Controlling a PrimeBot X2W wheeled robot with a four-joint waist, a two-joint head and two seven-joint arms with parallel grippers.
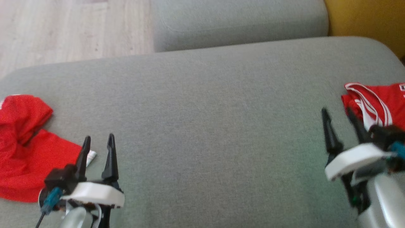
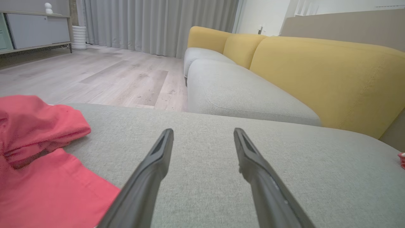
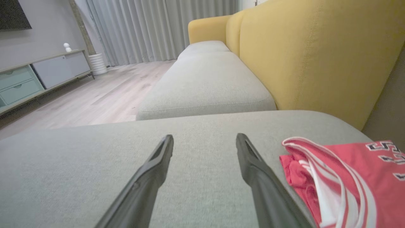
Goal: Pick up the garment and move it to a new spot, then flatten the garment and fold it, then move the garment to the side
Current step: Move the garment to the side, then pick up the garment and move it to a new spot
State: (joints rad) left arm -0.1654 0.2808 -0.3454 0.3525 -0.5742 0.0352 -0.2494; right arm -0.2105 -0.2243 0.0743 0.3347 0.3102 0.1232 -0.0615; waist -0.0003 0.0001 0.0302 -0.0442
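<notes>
Jaws on both arms stand wide apart and have hold of nothing. On the left gripper (image 1: pixel 98 136), at 7 o'clock in the head view, the two dark fingers point up over bare grey fabric. The right gripper (image 1: pixel 337 110), at 4 o'clock, is a little blurred.

Both hover over a broad grey seat cushion (image 1: pixel 202 126). A crumpled red garment (image 1: pixel 22 148) lies on it at 8 o'clock, bunched into folds at its upper end and flatter below. Its near edge, with a small white patch (image 1: pixel 91 157), sits just beside the left gripper's outer finger; I cannot tell whether they touch. From the left wrist view the left gripper (image 2: pixel 203 130) has that garment (image 2: pixel 38 164) at 8 o'clock, clear of the fingertips.

A red jersey (image 1: pixel 379 101) with white striped trim lies folded at 3 o'clock, at the cushion's right edge and partly out of the picture. From the right wrist view the right gripper (image 3: pixel 205 135) has the jersey (image 3: pixel 348 167) at 4 o'clock, just beside one finger. Dark, white-edged lettering shows on its top layer.

Beyond the cushion, a second grey cushion (image 1: pixel 237 22) lies at 12 o'clock, a yellow backrest (image 1: pixel 364 19) at 2 o'clock and pale wooden floor (image 1: pixel 63 28) at 11 o'clock. Grey curtains (image 2: pixel 158 25) hang at the far end of the room.
</notes>
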